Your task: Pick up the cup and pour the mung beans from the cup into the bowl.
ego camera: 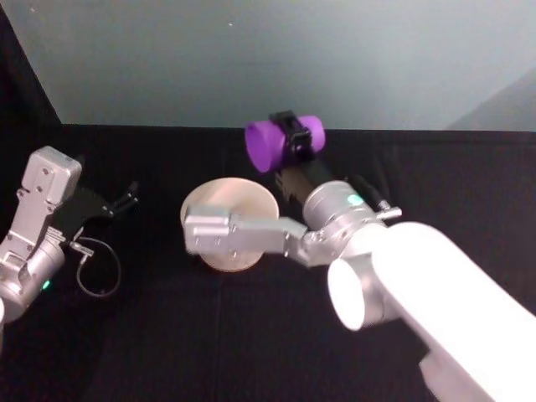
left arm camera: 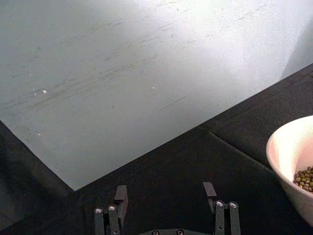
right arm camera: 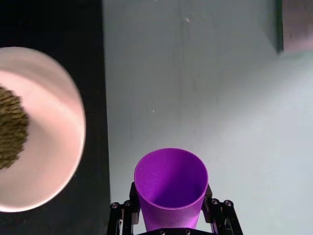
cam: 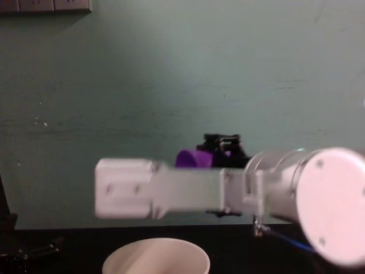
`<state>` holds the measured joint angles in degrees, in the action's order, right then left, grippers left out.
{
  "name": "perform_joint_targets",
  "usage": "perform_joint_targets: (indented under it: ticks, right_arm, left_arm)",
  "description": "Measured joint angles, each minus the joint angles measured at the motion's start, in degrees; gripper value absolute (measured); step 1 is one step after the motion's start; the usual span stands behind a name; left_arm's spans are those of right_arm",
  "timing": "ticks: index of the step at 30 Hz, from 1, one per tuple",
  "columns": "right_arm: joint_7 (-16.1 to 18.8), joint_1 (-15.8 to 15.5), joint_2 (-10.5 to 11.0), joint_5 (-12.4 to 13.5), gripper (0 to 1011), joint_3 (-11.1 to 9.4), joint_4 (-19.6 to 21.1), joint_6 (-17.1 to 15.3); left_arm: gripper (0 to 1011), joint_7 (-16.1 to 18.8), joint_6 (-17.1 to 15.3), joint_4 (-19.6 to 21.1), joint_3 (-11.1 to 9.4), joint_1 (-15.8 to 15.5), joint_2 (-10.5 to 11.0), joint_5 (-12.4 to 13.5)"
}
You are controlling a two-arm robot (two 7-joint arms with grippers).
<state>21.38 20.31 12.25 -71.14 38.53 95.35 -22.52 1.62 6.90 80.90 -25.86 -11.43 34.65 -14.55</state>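
The purple cup (ego camera: 270,145) is tipped on its side in the air, mouth toward the left, just behind and right of the bowl (ego camera: 209,201). My right gripper (ego camera: 297,138) is shut on the cup. In the right wrist view the cup (right arm camera: 171,183) is bare inside, and the pale bowl (right arm camera: 54,142) holds a heap of mung beans (right arm camera: 10,127). From the chest, the cup (cam: 191,158) hangs above the bowl (cam: 157,257), partly behind my right forearm. My left gripper (ego camera: 117,203) rests open on the table to the bowl's left, its fingers (left arm camera: 121,196) spread over black cloth near the bowl (left arm camera: 288,156).
Black cloth covers the table (ego camera: 209,335), which ends at a grey-green wall (ego camera: 251,59) close behind the cup. A thin cable loop (ego camera: 96,272) lies beside my left arm. My right forearm (ego camera: 243,234) crosses in front of the bowl. Wall sockets (cam: 45,5) sit high on the left.
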Motion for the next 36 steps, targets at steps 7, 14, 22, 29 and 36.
perform_joint_targets:
  ticks: [7,14,22,29,36]
  right_arm:
    - [-1.26,-1.67,-1.89,7.22,724,-5.19,1.45,-0.13]
    - [-2.03,-3.57,-3.62,18.6,724,-11.29,3.07,2.7]
    - [-1.98,-5.29,-6.16,32.99,724,-18.31,0.79,7.73]
    - [-1.43,-6.35,-8.9,45.95,724,-24.94,-3.05,11.29]
    - [0.8,-6.13,-10.06,53.57,724,-28.28,-6.74,11.4]
  left_arm:
    - [1000,0.0,0.0,0.0,0.0,0.0,0.0,0.0]
    - [1000,0.0,0.0,0.0,0.0,0.0,0.0,0.0]
    - [1000,0.0,0.0,0.0,0.0,0.0,0.0,0.0]
    - [1000,0.0,0.0,0.0,0.0,0.0,0.0,0.0]
    - [1000,0.0,0.0,0.0,0.0,0.0,0.0,0.0]
